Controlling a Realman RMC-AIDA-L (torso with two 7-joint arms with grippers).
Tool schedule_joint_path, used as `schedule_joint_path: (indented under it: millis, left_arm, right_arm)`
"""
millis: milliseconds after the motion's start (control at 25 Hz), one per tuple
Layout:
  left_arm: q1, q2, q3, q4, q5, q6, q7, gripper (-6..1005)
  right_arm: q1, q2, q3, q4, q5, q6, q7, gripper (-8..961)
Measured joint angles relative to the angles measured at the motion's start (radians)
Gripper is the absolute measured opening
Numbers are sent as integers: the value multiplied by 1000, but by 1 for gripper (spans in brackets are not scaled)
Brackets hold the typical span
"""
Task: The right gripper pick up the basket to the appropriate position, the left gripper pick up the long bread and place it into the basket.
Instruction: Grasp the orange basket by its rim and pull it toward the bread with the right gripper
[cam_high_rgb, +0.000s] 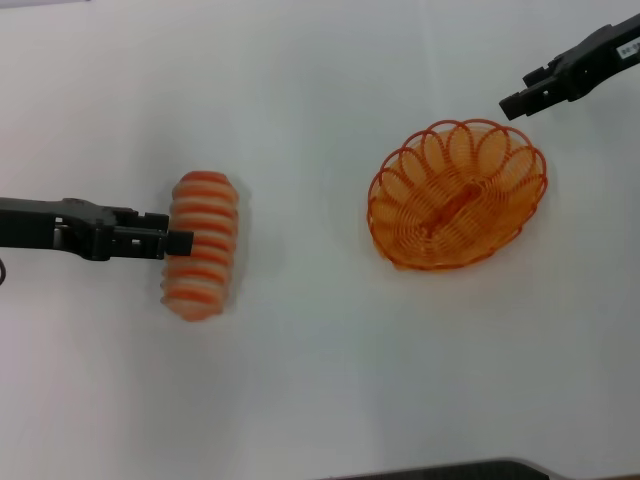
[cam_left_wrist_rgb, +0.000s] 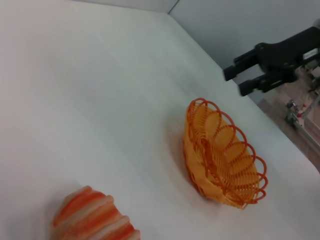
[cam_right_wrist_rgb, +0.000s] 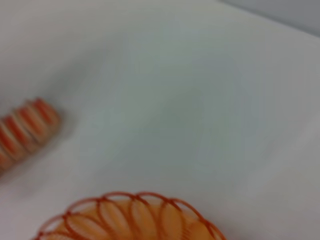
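Near edge of the white table: a dark strip is being shown at the bottom of the head view, too little visible to tell what it is.

Further in, on the robot's left, the long bread is lying on the table, striped orange and cream, its long axis running roughly near-to-far. The left gripper is being held level at the bread's left side, arm reaching in from the left edge, fingertips right at or over the loaf's mid part. Whether the fingers are being kept open or closed on the bread can't be told from the head view, since only one dark tip is being seen against the loaf. In the left wrist view only one end of the bread is being shown.

Right of centre, well apart from the bread, the basket is sitting on the table, orange wire, nothing inside.

Farthest, at the top right, the right gripper is being held just beyond the basket's far-right rim, not touching it. Its two fingers are being held apart w/ nothing between them, as seen in the left wrist view.
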Motion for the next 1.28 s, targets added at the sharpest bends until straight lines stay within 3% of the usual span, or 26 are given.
schedule_joint_path:
  millis: [280, 1000, 1120, 1280]
  left_arm:
    - [0, -6, 0, 0, 0, -2, 0, 690]
    - [-3, -9, -6, -2, 0, -33, 2, 690]
    - [-3, -9, -8, -2, 0, -41, 2, 690]
    - [-3, -9, -8, -3, 0, -49, 4, 690]
  right_arm:
    - [6, 15, -125, 28, -60, 120, 63, 607]
    - [8, 27, -139, 220, -50, 290, 33, 587]
    - [9, 27, -139, 232, -50, 297, 33, 368]
    - [6, 21, -129, 231, -37, 292, 32, 293]
